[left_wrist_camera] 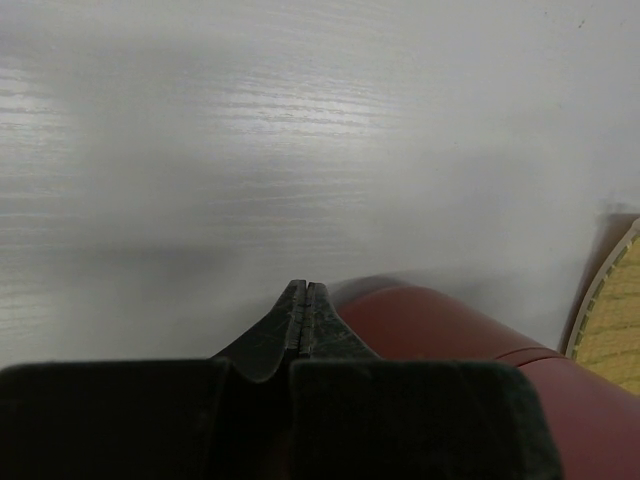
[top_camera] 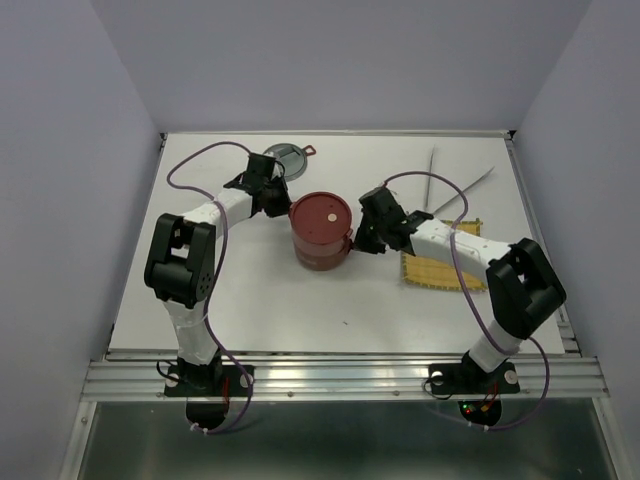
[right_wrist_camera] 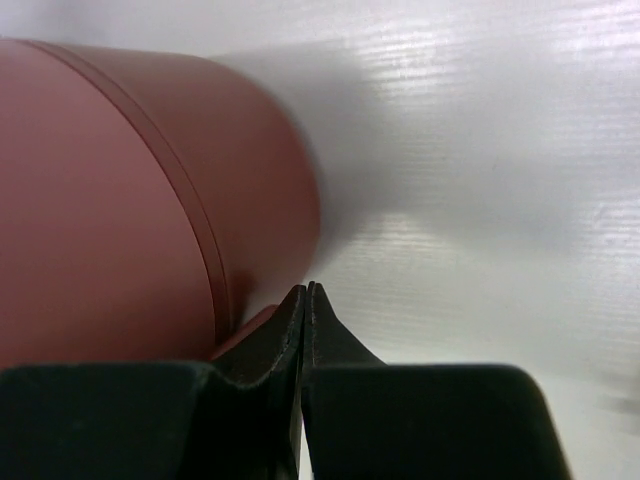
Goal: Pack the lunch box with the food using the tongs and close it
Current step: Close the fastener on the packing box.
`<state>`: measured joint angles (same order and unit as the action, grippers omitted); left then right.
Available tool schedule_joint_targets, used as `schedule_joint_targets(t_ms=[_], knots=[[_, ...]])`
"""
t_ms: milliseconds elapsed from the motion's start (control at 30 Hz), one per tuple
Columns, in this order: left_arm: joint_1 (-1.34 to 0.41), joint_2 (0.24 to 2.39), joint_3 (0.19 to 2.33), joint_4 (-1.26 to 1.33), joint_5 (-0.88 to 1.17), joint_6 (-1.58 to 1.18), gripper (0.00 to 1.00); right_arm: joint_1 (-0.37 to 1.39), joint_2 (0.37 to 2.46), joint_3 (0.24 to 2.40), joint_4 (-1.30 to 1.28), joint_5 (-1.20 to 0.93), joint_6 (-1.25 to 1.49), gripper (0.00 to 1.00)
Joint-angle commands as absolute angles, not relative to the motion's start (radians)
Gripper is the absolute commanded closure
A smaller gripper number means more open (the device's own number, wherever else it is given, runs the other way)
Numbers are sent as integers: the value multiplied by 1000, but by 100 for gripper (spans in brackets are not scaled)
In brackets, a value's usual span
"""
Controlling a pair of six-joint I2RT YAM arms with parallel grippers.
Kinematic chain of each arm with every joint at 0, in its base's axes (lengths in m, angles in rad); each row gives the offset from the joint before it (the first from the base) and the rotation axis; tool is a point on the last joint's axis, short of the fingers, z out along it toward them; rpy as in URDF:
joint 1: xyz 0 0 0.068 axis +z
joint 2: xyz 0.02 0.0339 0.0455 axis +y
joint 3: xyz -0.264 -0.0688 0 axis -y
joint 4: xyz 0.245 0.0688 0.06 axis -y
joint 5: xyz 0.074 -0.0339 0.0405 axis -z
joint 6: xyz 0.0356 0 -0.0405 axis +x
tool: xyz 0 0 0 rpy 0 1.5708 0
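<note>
Both the left gripper [top_camera: 282,204] and the right gripper [top_camera: 360,240] sit close against opposite sides of the lidded lunch box [top_camera: 321,232] at mid-frame, jaws shut and empty, so an uneven sideways push could likely tip it or skew its lid [top_camera: 321,212].

A robotics lab test cell is shown: a white table [top_camera: 330,310] is enclosed on three sides by plain pale-lilac wall panels [top_camera: 60,200], and an aluminium rail [top_camera: 340,375] is fixed along its near edge. A black-and-white left arm [top_camera: 185,260] and right arm [top_camera: 520,285] are bolted at that rail. Purple cables [top_camera: 200,160] are looped along them, and small indicator lights [top_camera: 470,408] are lit at the right base.
</note>
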<state>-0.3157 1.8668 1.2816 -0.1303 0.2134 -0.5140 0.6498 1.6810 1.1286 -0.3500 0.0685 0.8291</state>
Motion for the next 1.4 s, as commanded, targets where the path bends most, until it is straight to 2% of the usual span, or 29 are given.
schedule_joint_targets(t_ms=[0, 167, 467, 900, 1367], knots=[[-357, 1819, 1249, -123, 265, -517, 100, 661, 1574, 1071, -268, 124, 880, 99], [-359, 1818, 1232, -120, 262, -522, 100, 661, 1494, 931, -276, 152, 934, 99], [-365, 1775, 1163, -100, 259, -540, 100, 661, 1351, 831, -256, 153, 1026, 99], [-390, 1675, 1043, -94, 250, -552, 100, 581, 1177, 551, 78, 52, 1241, 99], [-391, 1669, 1026, -91, 250, -545, 100, 535, 1227, 546, 153, 51, 1262, 99]])
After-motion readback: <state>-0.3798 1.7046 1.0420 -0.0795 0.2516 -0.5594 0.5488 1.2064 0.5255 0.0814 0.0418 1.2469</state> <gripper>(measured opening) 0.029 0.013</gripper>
